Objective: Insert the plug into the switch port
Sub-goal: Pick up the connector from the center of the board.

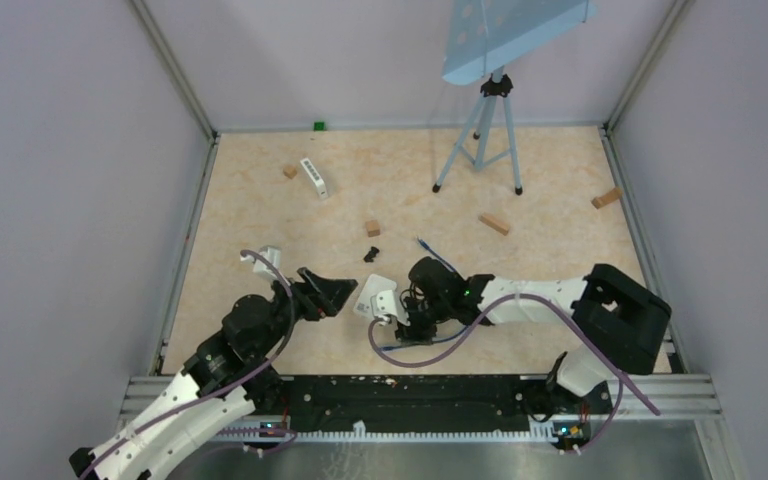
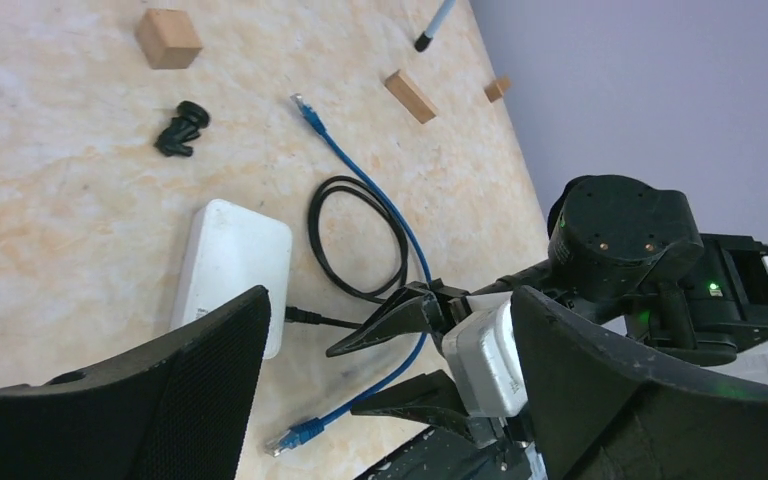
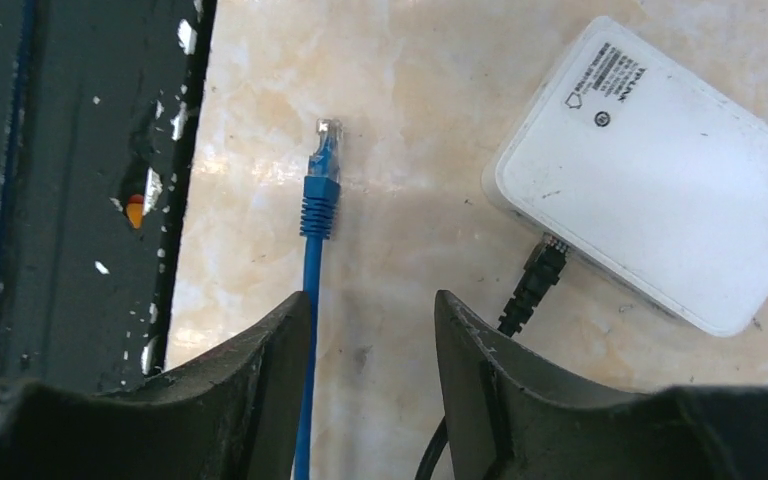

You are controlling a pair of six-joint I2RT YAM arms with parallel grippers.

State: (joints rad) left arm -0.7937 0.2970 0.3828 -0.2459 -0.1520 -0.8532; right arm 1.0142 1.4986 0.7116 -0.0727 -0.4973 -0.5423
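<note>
**Desk**: one. It is carrying every item listed below.

**Tripod**: one. It is standing at 1 o'clock in the top view, well apart from both hands.

**Right hand**: the jaws are standing moderately apart and are gripping nothing. The blue cable is running up between the fingers, close along the inner face of the left one.

**Left hand**: the jaws are standing wide and are holding nothing. In the top view it is facing the switch from 9 o'clock.

**Switch**: one, white. It is lying flat on the desk between the two hands, at 1 o'clock from the right hand in that hand's own view.

**Cables:** two.
- The blue cable is carrying two plugs.
- The black cable is lying in a loop, and its connector is sitting in the switch's near edge.

**Plug**:
- It is lying loose on the desk at 11 o'clock from the right hand, just ahead of the fingertips.
- It is pointing away from the hand.
- It is resting at 9 o'clock from the switch, apart from it and in no port.

**Far plug**: this second plug is lying at 12 o'clock up the desk in the left wrist view.

**Wooden blocks**: four, scattered across the far half of the desk.

**Small black part**: one. It is lying at 12 o'clock from the switch.
</note>
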